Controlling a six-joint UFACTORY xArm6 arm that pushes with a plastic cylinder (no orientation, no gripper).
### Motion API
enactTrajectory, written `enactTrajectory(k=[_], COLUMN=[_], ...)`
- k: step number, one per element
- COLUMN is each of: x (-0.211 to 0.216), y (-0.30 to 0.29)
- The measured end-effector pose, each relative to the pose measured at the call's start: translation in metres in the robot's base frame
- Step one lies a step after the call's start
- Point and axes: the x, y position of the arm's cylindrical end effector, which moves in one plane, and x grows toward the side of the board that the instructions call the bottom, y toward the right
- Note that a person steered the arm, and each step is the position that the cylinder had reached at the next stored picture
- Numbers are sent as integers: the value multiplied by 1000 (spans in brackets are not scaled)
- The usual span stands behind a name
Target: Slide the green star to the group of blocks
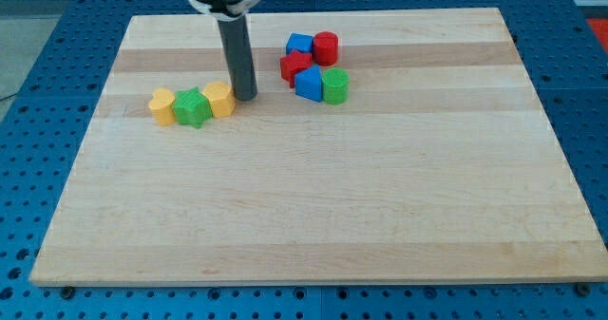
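The green star (193,107) lies left of centre in the upper part of the board, between a yellow heart-like block (162,105) on its left and a yellow hexagon-like block (218,100) on its right, touching both. My tip (245,97) stands just right of the yellow hexagon-like block, touching or nearly touching it. The group lies to the right: a blue block (299,45), a red cylinder (326,47), a red star-like block (295,67), a blue block (309,84) and a green cylinder (335,85).
The wooden board (313,206) rests on a blue perforated table (28,92). The dark rod rises from the tip to the arm's head at the view's top edge.
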Motion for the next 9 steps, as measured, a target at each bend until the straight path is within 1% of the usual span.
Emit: enactTrajectory(k=[1, 2, 3, 4, 5, 6, 7, 8, 9], x=[-24, -35, -18, 16, 58, 89, 89, 104, 132], y=[-26, -72, -106, -88, -37, -1, -11, -34, -39])
